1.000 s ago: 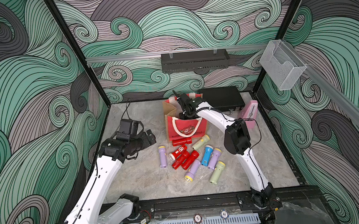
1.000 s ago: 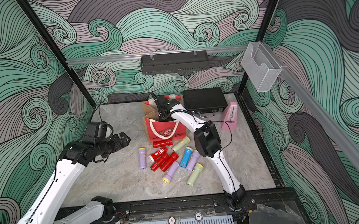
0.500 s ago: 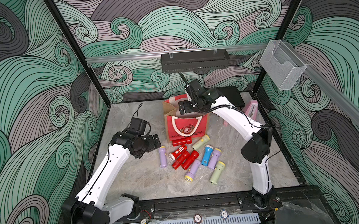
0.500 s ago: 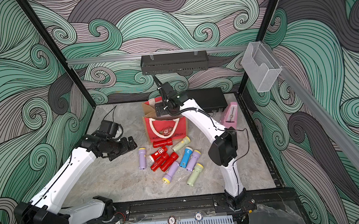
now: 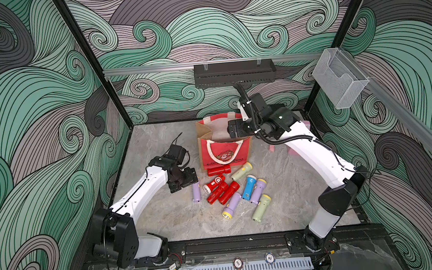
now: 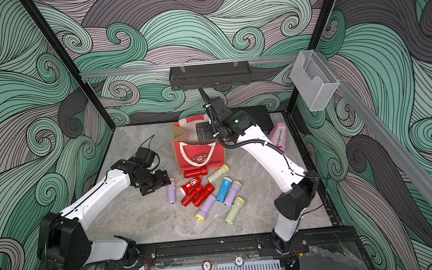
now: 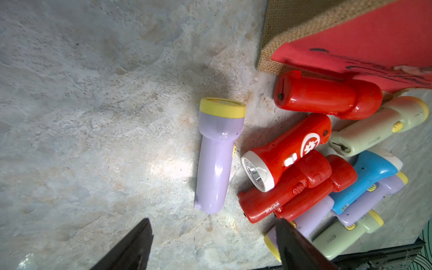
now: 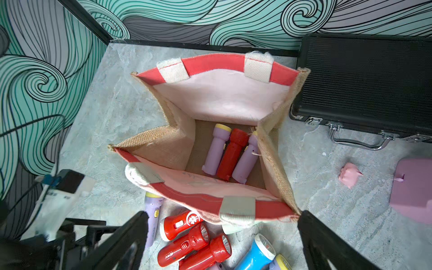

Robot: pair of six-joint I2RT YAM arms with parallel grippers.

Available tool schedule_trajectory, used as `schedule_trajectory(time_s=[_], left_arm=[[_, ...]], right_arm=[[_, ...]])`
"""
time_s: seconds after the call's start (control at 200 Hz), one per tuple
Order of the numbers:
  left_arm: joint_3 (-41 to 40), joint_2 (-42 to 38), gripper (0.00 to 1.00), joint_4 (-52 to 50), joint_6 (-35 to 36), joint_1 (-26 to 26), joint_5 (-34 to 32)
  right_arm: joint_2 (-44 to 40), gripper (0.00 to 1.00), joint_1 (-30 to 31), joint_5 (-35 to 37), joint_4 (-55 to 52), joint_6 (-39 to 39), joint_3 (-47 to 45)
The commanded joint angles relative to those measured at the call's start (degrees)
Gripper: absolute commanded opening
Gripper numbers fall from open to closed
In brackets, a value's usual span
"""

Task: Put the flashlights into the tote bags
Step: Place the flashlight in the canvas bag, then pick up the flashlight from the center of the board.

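The red and tan tote bag (image 5: 224, 151) (image 6: 198, 156) stands open at the back. Inside it lie two lilac flashlights and a red one (image 8: 231, 152). Several more flashlights lie in a loose pile in front of the bag (image 5: 241, 189) (image 6: 214, 192). A lilac flashlight (image 5: 196, 192) (image 7: 217, 159) lies apart at the pile's left. My left gripper (image 5: 186, 179) (image 7: 214, 245) hovers open just beside its tail end, holding nothing. Above the bag's right rim my right gripper (image 5: 235, 130) (image 8: 223, 217) hangs open and empty.
A black hard case (image 6: 258, 116) (image 8: 364, 81) lies behind and right of the bag. A pink metronome (image 6: 278, 138) and a small pink scrap (image 8: 349, 175) lie to the right. A black shelf (image 5: 233, 72) hangs on the back wall.
My right gripper has opened and risen from the bag's mouth, and now hangs over the right rim. My left arm has swung down and right to the lone lilac flashlight.
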Motion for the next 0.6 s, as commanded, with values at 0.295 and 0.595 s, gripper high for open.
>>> schedule_trajectory(time_s=[0.295,0.595], left_arm=[[-3.6,8.1,0.82,9.1,-2.4,-2.1,0.0],[-3.2,12.5,0.80,11.0,-1.6,-3.3,-2.0]], right_arm=[[-8.5,0.99,0.1,-0.3,-1.3,4.8,-12.5],[-10.9,0.99,0.0,1.2,-1.1,6.3,-14.0]])
